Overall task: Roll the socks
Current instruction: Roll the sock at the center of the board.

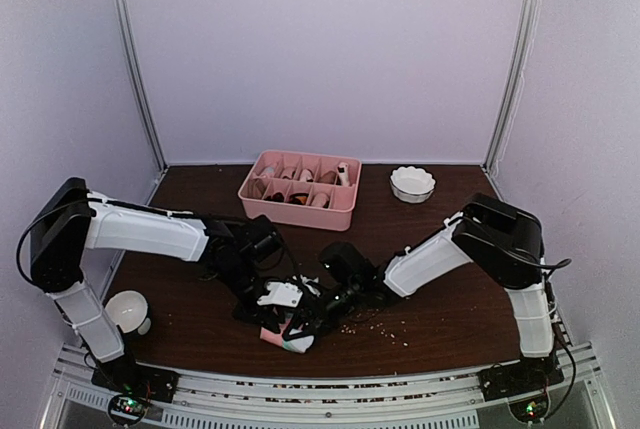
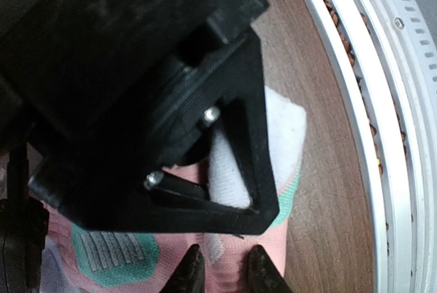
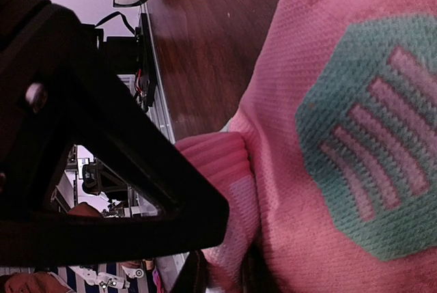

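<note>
From above, the sock [image 1: 284,337] is only a bunched pink lump between both tools at the near edge of the table [image 1: 450,309]; its axis cannot be read there. The left wrist view shows it running straight out from the left gripper [image 2: 225,272], white end farthest, fingers part open over a pink fold. The right wrist view shows the right gripper [image 3: 220,276] pinching pink fabric, the ribbed cuff just ahead of its tips

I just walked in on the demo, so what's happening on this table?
Both arms are working on the pink sock near the front edge of the table. The left gripper is part open over it and the right gripper pinches a fold of its fabric. The sock lies bunched, not yet a tidy roll. The pink tray sits farther back, away from both.
</note>
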